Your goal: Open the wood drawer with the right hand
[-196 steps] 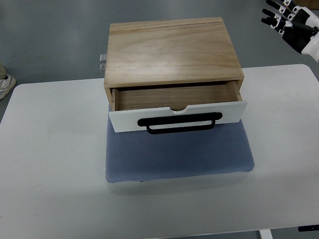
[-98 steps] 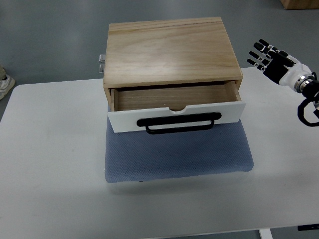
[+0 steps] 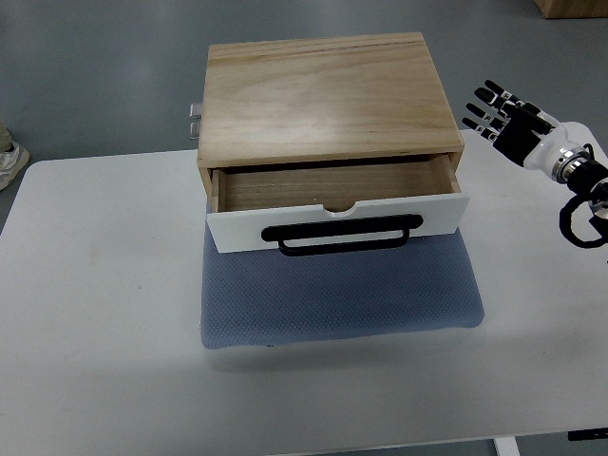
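A light wooden box (image 3: 323, 95) stands on a blue-grey mat (image 3: 332, 294) on the white table. Its drawer (image 3: 332, 185) is pulled partway out toward me, showing a bare wooden inside. The drawer has a white front (image 3: 237, 228) with a black bar handle (image 3: 344, 234). My right hand (image 3: 499, 114) hovers to the right of the box, level with its front corner, apart from it. Its fingers are spread and point left, holding nothing. The forearm comes in from the right edge. No left arm shows.
The white table (image 3: 95, 304) reaches the picture's left, right and near sides. A small metal fitting (image 3: 196, 117) sticks out of the box's left side. A shoe (image 3: 11, 160) shows at the left edge on the grey floor. A cardboard corner (image 3: 570, 8) sits top right.
My right hand has come down from the top right corner to beside the box, then drifted slightly left. The drawer and box have not moved.
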Motion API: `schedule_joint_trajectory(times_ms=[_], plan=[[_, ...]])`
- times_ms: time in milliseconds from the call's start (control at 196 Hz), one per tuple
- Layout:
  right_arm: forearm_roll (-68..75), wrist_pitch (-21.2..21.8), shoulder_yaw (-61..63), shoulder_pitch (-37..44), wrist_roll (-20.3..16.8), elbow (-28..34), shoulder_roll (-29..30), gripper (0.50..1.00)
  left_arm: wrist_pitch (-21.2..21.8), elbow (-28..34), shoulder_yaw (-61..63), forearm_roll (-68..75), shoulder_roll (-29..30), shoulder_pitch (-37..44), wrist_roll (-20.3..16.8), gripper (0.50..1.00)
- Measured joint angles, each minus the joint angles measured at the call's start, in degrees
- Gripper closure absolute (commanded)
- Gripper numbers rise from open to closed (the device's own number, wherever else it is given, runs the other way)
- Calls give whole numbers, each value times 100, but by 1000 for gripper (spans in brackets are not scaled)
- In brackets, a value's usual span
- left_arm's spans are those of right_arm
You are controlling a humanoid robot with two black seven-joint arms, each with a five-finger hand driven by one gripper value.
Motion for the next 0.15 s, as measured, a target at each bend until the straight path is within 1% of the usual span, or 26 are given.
schedule_joint_trajectory(times_ms=[153], plan=[[-2,-5,-1,-12,0,0,8,548,0,0,0,0,0,0,0,500]])
